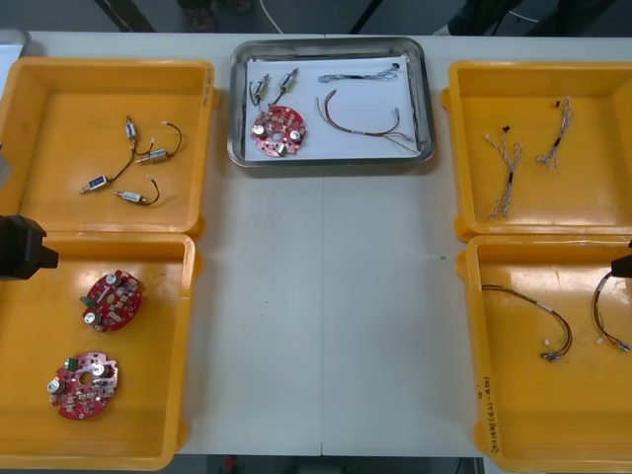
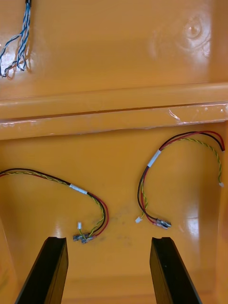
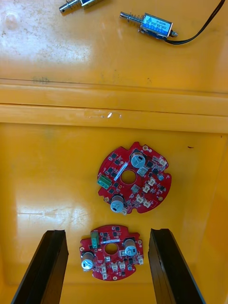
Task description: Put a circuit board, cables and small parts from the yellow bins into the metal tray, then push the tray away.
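Illegibly printed blue label point(image 3: 158, 22) on small metal part point(image 3: 147, 25) beyond left claw point(image 3: 108, 232)

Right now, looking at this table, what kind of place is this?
Probably an electronics kitting or assembly bench. Yellow bins hold sorted round red circuit boards, cables and small metal parts; a shiny metal tray between them holds one set. The open left gripper and right gripper hang over the near bins.

You have light surface point(image 1: 326, 316) carrying five items. On your left: far left yellow bin point(image 1: 109, 65) and near left yellow bin point(image 1: 188, 346), butted edge to edge. On your right: far right yellow bin point(image 1: 533, 69) and near right yellow bin point(image 1: 474, 346), butted likewise. Metal tray point(image 1: 331, 44) at far edge, between far bins, just beside each.
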Tool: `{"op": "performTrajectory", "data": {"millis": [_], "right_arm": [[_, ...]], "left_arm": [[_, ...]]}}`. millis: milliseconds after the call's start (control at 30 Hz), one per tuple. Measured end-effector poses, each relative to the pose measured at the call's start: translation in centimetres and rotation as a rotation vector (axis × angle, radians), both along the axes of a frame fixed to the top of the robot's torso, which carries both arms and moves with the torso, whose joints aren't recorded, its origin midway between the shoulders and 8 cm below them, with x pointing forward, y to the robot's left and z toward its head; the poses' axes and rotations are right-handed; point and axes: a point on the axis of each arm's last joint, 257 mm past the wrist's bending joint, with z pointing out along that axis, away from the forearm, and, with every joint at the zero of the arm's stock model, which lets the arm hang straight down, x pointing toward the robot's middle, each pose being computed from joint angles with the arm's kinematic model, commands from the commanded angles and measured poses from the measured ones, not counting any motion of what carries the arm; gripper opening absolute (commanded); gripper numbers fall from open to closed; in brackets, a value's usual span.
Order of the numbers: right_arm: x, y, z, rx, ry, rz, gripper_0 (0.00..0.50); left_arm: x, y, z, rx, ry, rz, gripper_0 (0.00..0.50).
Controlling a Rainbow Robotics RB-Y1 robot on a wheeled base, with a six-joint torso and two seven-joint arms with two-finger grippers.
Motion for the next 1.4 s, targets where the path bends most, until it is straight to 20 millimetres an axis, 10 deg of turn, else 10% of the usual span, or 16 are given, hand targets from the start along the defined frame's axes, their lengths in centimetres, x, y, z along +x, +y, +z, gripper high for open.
{"op": "performTrajectory", "data": {"millis": [1400], "right_arm": [[-0.05, -0.12, 0.17, 0.004, -0.005, -0.003, 0.500]], "left_arm": [[0.00, 0.00, 0.00, 0.000, 0.000, 0.000, 0.500]]}}
